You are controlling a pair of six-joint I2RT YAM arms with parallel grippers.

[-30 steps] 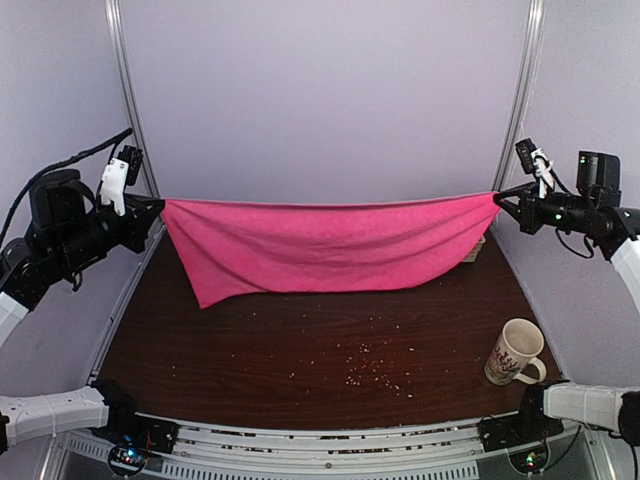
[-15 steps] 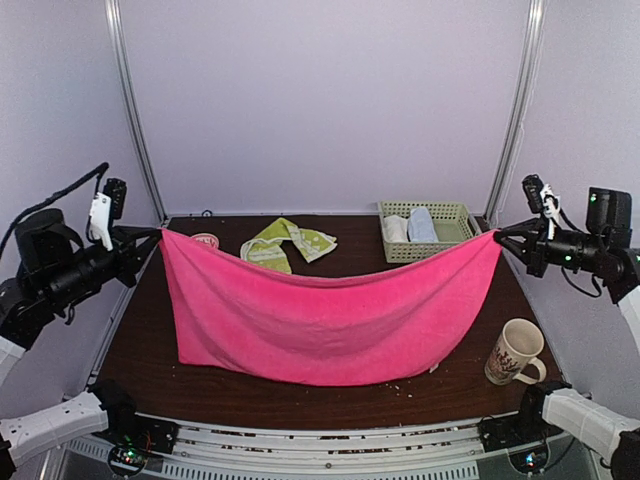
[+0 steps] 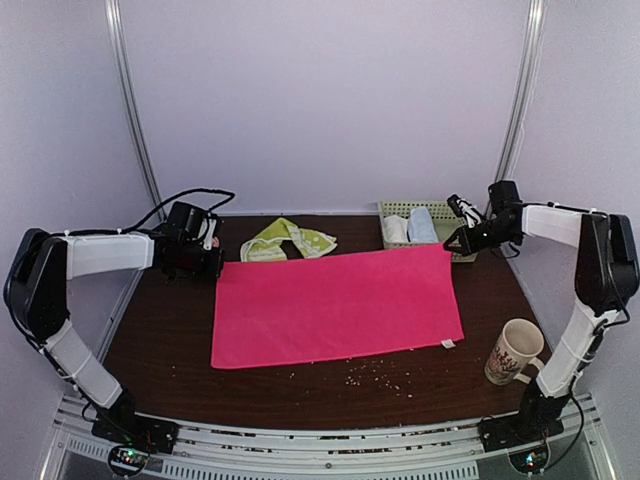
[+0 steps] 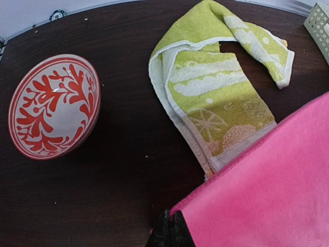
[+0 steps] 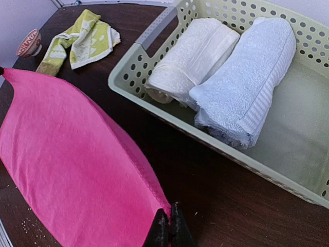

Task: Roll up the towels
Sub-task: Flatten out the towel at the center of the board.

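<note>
Pink towel (image 3: 335, 305) — flat, smooth rectangle, far corners pinched

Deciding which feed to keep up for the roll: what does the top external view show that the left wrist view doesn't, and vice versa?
Only top external: the mug at the near right, the white roll and light-blue roll in the basket, the right claw shut on the far right corner of the pink towel. Only left wrist: the red-patterned bowl. Both: the pink towel spread flat, the yellow-green towel beyond it, the left claw shut on the pink towel's far left corner.
</note>
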